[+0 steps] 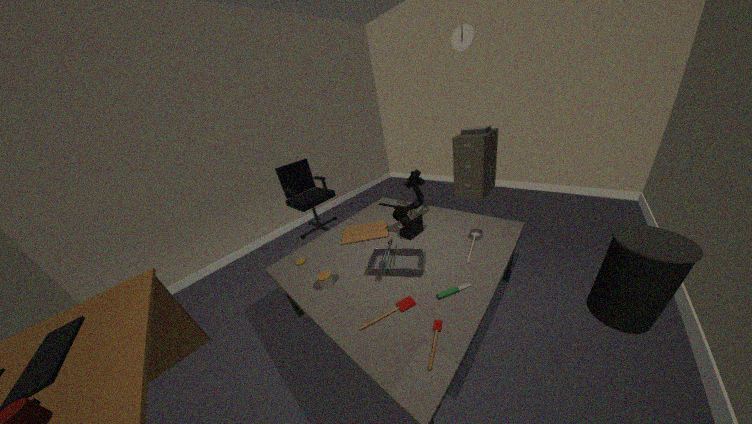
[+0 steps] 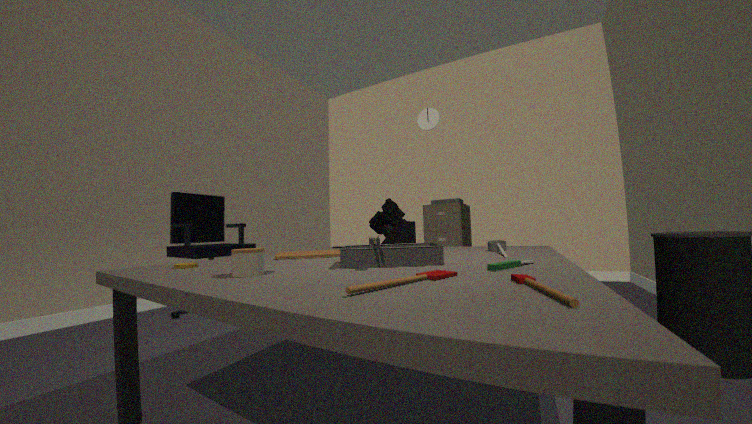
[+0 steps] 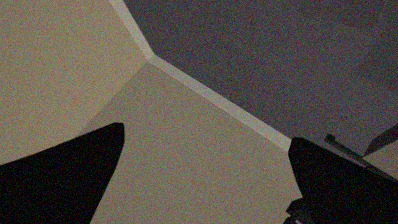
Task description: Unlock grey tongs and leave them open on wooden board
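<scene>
The grey tongs (image 1: 388, 256) (image 2: 377, 253) rest across the left part of the roasting tin (image 1: 405, 272) (image 2: 413, 256), their arms close together. Their hinge and lock are too small to make out. The wooden board (image 1: 363, 232) (image 2: 308, 255) lies flat behind the tin and to its left, near the arm's base. My gripper (image 3: 208, 138) is open, with nothing between its two black fingers. It is away from the tongs, which do not show in the wrist view. In the top and exterior views the arm is folded up above its base behind the tin, and the fingertips cannot be made out.
A lidded pot (image 1: 323, 275) (image 2: 247, 264) and a small yellow item (image 1: 300, 261) (image 2: 185, 265) are at the left. Two red-headed tools (image 1: 405, 303) (image 2: 547, 291), a green-handled tool (image 1: 448, 292) (image 2: 503, 265) and a white-handled tool (image 1: 471, 248) lie in front and right.
</scene>
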You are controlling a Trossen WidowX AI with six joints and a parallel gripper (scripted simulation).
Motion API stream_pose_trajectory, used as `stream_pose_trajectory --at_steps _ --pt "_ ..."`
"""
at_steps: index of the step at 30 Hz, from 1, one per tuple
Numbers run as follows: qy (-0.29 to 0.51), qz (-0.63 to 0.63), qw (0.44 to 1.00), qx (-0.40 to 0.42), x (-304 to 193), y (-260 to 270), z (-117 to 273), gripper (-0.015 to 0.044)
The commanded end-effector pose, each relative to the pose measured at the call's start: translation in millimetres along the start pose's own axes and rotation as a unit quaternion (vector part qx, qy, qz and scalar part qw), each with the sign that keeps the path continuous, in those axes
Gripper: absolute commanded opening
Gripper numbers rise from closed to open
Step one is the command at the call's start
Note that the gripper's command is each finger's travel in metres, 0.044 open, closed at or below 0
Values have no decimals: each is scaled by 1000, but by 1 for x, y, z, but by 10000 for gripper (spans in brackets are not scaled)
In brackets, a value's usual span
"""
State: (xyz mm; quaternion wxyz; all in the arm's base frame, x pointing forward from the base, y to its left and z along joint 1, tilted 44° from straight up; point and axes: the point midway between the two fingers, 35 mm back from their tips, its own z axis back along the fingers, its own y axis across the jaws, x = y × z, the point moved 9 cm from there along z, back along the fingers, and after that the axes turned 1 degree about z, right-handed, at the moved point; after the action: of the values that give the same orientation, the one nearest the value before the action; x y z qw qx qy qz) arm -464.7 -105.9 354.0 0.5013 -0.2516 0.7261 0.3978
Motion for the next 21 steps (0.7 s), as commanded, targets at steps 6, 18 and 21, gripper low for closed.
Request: stream_pose_trajectory --at_steps 6,18,21 --pt "33 36 999 4 -31 -4 3 440" --pt "101 108 989 22 -101 -20 16 440" --pt "125 129 983 27 -125 -27 21 440"
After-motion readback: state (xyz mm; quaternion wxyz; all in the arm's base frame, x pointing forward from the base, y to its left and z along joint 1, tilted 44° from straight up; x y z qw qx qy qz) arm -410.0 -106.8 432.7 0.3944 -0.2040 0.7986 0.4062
